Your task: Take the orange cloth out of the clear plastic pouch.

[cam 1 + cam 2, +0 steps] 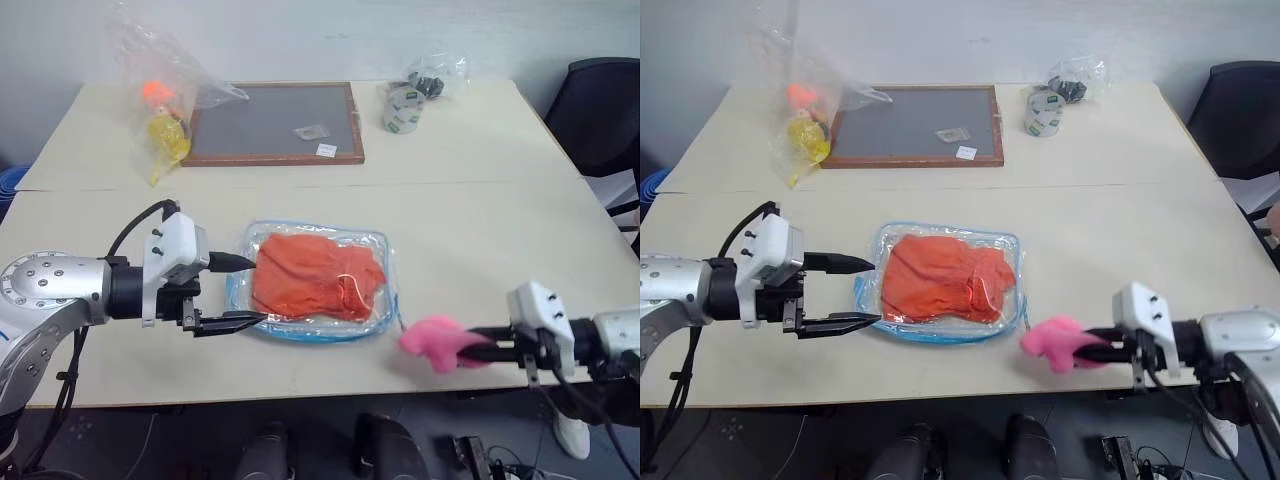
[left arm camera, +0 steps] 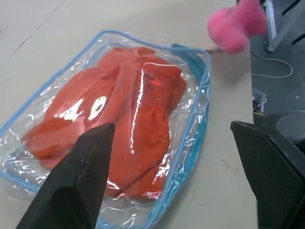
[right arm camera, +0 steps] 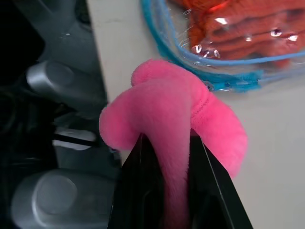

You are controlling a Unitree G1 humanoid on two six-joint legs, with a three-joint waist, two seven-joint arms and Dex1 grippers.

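Observation:
The clear plastic pouch (image 1: 315, 325) with light blue trim lies flat near the table's front edge, and the orange cloth (image 1: 315, 275) is bundled inside it. My left gripper (image 1: 240, 292) is open, its fingers level at the pouch's left end, one on each side of the near left corner. In the left wrist view the orange cloth (image 2: 119, 114) shows through the pouch (image 2: 190, 138) just beyond the spread fingers. My right gripper (image 1: 480, 352) is shut on a fuzzy pink plush toy (image 1: 438, 342), held over the table's front edge to the right of the pouch.
A wood-framed grey board (image 1: 275, 122) lies at the back. A wrinkly clear bag (image 1: 165, 95) with orange and yellow items stands at its left. Tape rolls (image 1: 403, 108) in another bag sit at the back right. A dark chair (image 1: 600, 110) stands at the far right.

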